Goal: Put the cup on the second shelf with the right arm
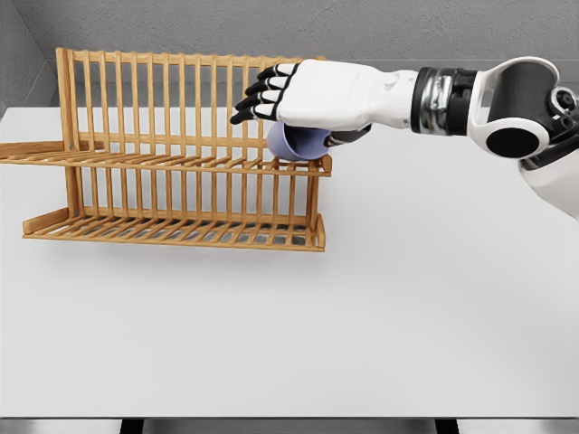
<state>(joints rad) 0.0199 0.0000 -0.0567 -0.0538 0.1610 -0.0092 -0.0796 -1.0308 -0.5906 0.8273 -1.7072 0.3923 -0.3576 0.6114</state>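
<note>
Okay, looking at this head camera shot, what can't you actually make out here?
- Head view: most of the cup is covered by the right hand; whether it rests on the rack's upper shelf is unclear.
- The grip itself: palm hides the contact.
- Left arm: out of view.
- Rack's left end: cut off by the picture's edge.

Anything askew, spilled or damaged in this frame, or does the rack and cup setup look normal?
One thing: the purple cup is tipped on its side under the right hand, at the right end of the wooden rack's upper shelf, not upright. The rack itself stands level on the white table, with no visible spill or damage.
</note>
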